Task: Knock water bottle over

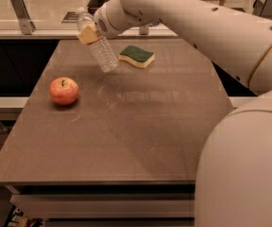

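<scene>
The water bottle (99, 45) is clear and ribbed with a white cap. It stands at the back left of the table, tilted, with its cap leaning to the left and its base to the right. My gripper (88, 33) is at the bottle's upper part, closed around it, at the end of the white arm (183, 18) that reaches in from the right. I cannot tell whether the bottle's base still rests on the table (126, 136).
A red apple (63, 90) sits on the table's left side, in front of the bottle. A green and yellow sponge (136, 56) lies just right of the bottle. A counter with metal brackets (20, 6) runs behind the table.
</scene>
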Action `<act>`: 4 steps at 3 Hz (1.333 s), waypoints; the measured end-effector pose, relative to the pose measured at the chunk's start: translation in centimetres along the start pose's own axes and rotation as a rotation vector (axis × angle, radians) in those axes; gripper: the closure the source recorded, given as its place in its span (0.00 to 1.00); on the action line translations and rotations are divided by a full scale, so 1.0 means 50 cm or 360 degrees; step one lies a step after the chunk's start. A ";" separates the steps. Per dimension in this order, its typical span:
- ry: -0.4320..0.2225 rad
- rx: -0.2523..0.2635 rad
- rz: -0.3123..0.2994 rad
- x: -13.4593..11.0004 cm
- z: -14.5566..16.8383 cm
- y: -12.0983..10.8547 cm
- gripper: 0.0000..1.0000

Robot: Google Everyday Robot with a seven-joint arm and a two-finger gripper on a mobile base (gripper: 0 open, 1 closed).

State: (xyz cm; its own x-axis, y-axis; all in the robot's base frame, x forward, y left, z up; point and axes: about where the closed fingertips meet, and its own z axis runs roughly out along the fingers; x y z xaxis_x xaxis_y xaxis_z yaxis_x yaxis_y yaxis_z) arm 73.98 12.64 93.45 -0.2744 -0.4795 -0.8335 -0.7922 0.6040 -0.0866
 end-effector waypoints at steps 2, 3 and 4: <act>0.0271 -0.0082 -0.0030 0.015 0.034 0.014 1.00; 0.0410 -0.0135 -0.0052 0.024 0.056 0.017 1.00; 0.0464 -0.0185 -0.0062 0.031 0.083 0.021 1.00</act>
State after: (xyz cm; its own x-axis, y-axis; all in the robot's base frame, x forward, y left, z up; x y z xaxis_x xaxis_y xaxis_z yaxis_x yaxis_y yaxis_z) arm 75.01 15.18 89.81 -0.3738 -0.6734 -0.6378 -0.8577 0.5127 -0.0387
